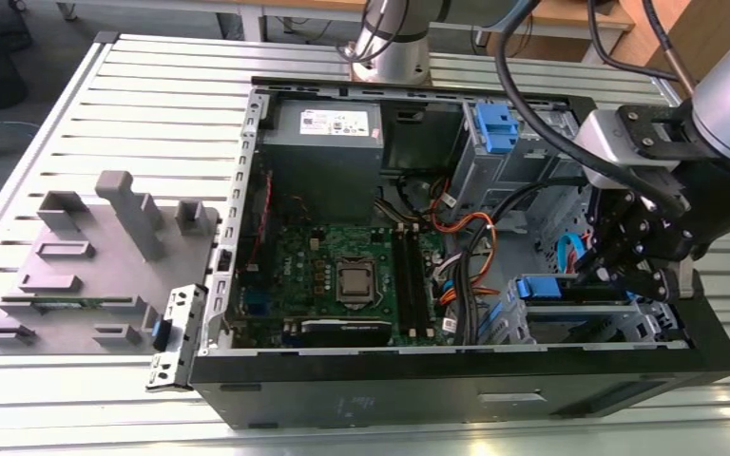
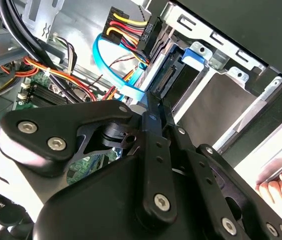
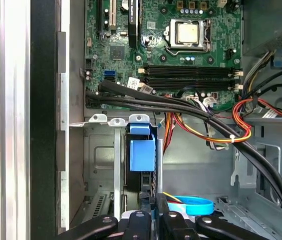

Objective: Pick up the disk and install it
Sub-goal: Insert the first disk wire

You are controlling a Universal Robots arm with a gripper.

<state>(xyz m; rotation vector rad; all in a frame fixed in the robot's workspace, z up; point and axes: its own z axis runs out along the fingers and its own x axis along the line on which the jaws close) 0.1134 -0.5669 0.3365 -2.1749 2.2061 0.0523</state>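
We observe an open computer case [image 1: 467,380] lying on its side on a slatted metal table [image 1: 149,104]. The claw [image 1: 638,271] is down inside the case at the exterior view's right, over the drive cage [image 1: 581,318] near the front corner. The disk [image 3: 141,150] sits edge-on in that cage; in the first wrist view its blue plastic bracket shows between the cage's metal rails, directly ahead of the claw [image 3: 153,210]. In the second wrist view the disk [image 2: 173,75] is seen in the slot with its connector edge exposed, the claw's fingers [image 2: 153,107] together and pressed close against it; we cannot tell whether they actually touch it. A blue ribbon cable [image 2: 116,75] loops beside the slot, and a multicoloured power connector [image 2: 128,27] hangs above it. The motherboard [image 1: 339,275] with its bare processor lies in the case middle, and a grey power supply [image 1: 327,142] bearing a white sticker sits at the far end; its print is not legible. A grey plastic fixture [image 1: 86,256] rests on the table at the exterior view's left. A person's fingers [image 2: 275,187] appear outside the case.
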